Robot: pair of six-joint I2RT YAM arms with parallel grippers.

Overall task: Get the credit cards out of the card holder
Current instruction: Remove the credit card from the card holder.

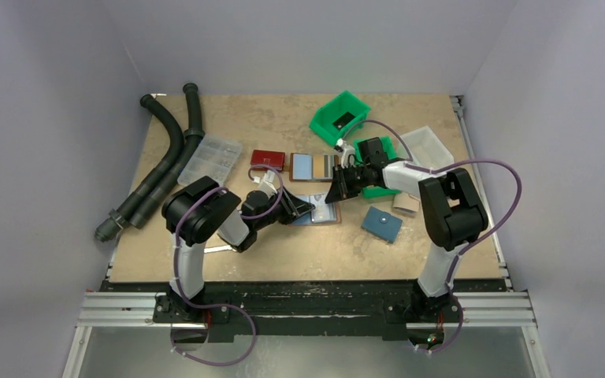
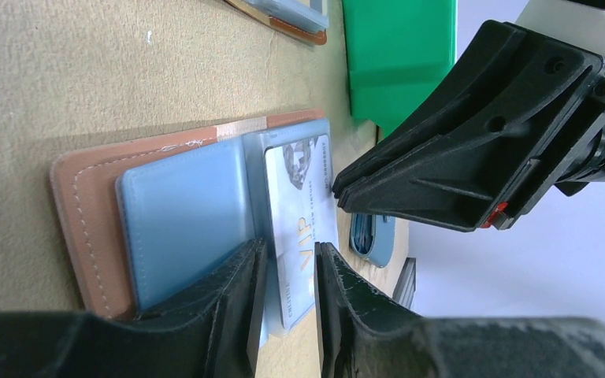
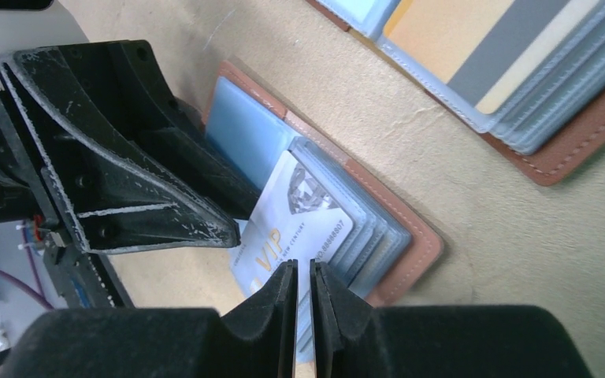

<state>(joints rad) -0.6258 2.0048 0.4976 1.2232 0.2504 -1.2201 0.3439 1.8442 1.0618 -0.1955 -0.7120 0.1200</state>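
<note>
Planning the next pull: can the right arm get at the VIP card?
Probably yes: the right claw looks closed on the free end of the VIP card, and the left claw, alongside, leaves that end clear.

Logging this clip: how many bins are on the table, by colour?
Green bins: 2
White bin: 1
Total: 3

We see our right gripper (image 3: 303,295) pinching the near edge of a white VIP card (image 3: 299,224), jaws almost together. The card sticks partway out of a brown card holder (image 3: 413,252), where the left gripper (image 3: 224,228) rests its tip. A second open holder (image 3: 567,150) lies beyond.
</note>
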